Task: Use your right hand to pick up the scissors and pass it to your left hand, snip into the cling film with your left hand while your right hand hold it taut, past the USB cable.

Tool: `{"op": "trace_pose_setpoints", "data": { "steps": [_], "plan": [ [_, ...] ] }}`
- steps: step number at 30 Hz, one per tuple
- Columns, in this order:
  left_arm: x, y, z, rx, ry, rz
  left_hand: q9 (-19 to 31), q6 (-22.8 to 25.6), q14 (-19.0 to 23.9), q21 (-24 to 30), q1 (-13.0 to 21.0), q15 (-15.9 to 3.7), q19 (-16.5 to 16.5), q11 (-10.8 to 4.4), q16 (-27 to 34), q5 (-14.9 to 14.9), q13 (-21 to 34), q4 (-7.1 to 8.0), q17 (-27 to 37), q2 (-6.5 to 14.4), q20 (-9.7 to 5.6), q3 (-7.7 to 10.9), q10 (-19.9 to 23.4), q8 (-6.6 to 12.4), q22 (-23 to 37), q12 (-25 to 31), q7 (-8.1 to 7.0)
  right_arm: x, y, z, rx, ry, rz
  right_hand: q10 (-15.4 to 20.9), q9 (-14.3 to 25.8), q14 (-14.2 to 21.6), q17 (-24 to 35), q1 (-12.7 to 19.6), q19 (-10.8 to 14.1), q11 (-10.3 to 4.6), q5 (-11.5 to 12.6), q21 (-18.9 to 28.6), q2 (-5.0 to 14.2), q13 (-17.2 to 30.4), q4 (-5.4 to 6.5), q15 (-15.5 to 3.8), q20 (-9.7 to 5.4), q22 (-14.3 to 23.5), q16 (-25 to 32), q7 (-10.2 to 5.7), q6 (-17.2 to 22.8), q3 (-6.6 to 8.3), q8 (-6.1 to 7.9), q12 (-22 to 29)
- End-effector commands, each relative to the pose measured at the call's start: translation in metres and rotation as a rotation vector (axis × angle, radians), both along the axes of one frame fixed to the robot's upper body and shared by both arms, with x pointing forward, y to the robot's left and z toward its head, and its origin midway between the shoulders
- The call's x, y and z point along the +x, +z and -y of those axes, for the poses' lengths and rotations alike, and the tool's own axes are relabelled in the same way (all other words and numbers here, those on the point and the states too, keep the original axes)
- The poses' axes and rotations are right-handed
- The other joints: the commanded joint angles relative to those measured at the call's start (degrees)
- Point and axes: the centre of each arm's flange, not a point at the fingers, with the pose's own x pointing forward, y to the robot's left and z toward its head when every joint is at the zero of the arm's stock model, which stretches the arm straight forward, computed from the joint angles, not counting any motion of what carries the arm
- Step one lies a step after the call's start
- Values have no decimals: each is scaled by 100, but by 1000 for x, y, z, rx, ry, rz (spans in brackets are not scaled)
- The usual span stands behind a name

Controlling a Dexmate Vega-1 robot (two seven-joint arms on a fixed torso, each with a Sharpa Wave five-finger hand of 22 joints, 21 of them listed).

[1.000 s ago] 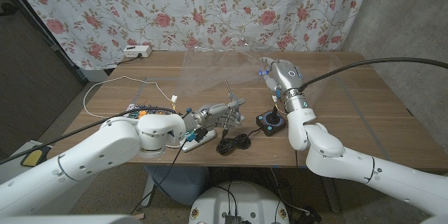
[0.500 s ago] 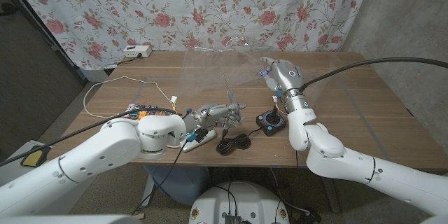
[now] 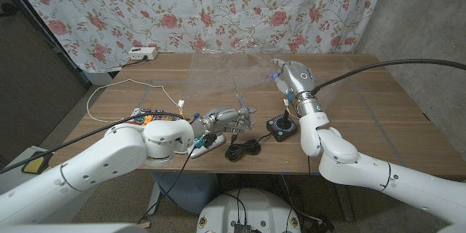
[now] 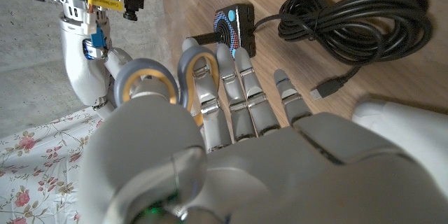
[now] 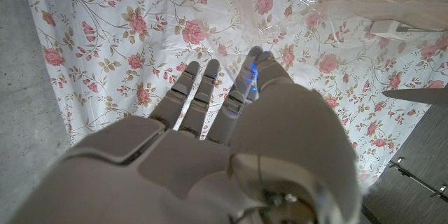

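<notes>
Left hand (image 3: 222, 120) grips the grey-handled scissors (image 3: 239, 102) blades-up near the wooden surface's (image 3: 378, 116) front edge, aimed at the transparent cling film sheet (image 3: 218, 69); right hand's (image 3: 290, 76) fingers pinch its edge, keeping it taut.

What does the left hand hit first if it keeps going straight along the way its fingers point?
Probably the small black joystick box: in the left wrist view the left hand, holding the scissors, points its fingers right at it, with the coiled black cable off to one side. Depth is unclear.
</notes>
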Motion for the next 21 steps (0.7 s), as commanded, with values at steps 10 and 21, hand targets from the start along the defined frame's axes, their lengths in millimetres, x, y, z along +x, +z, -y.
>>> {"op": "trace_pose_setpoints", "data": {
  "steps": [10, 21],
  "plan": [
    [-1, -8, 2, -53, 23, 36, -10, 0, 43, 13, -146, -32, 29, -182, -86, -62, 104, -222, -41, -50, -5, 290, 218, 18, 2, 14, -17, -2, 9, 5, -27, 0, 9, 26, 10, -44, 11, 85, 12, -11, 22, -3, -6, 13, -17, -1014, 28, 24, 13, -12, 28, -15, -17, 34],
    [3, -8, -6, -81, 34, 62, -13, -16, 47, 3, -203, -33, 19, -192, -122, -86, 89, -256, -70, -66, -5, 344, 217, 24, -3, -9, -11, -4, 13, -1, -23, -12, 16, 28, 10, -42, 11, 90, 9, -10, 23, -4, -4, 17, -19, -1018, 31, 24, 13, -15, 31, -15, -17, 36]
  ]
}}
